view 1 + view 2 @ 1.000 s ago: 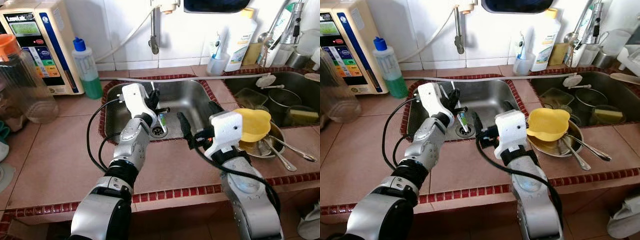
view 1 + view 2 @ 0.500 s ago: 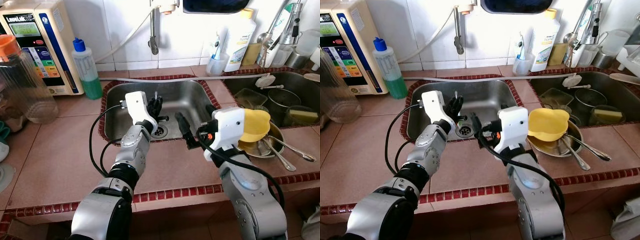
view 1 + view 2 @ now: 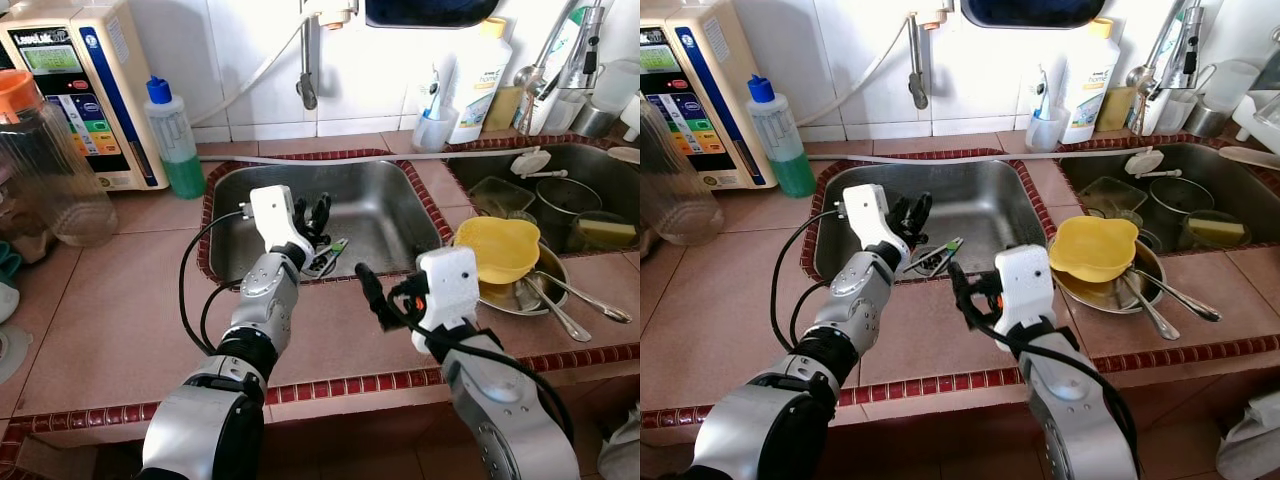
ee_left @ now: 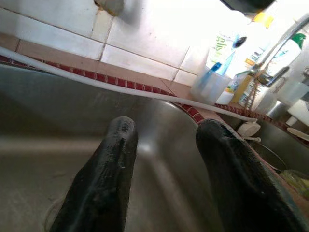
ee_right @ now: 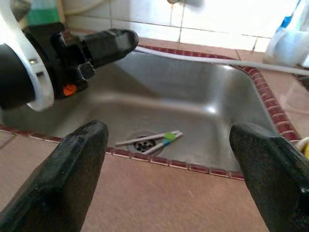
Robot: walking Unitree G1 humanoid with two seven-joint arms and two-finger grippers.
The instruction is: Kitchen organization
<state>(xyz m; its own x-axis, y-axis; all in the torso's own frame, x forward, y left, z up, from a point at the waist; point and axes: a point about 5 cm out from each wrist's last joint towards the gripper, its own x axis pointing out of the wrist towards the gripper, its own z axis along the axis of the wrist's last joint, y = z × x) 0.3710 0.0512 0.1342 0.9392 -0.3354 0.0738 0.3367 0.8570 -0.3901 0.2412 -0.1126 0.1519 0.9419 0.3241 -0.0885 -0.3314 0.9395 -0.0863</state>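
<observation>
A pair of white sticks with green and blue marks lies flat on the bottom of the steel sink, across the drain; it is also visible just below my left fingers. My left gripper hovers open over the sink's front left part with nothing between its fingers. My right gripper is open and empty above the tiled counter just in front of the sink rim. The wrist view has my right gripper facing into the sink.
A yellow bowl rests on a metal bowl with spoons on the counter in front of the right-hand basin. A green soap bottle, a water appliance and a clear jug stand at the left. A cup of brushes and a white hose are behind the sink.
My left gripper has let go of the white sticks, which now lie by the drain. My right arm has drawn back from the sink toward the counter's front edge.
</observation>
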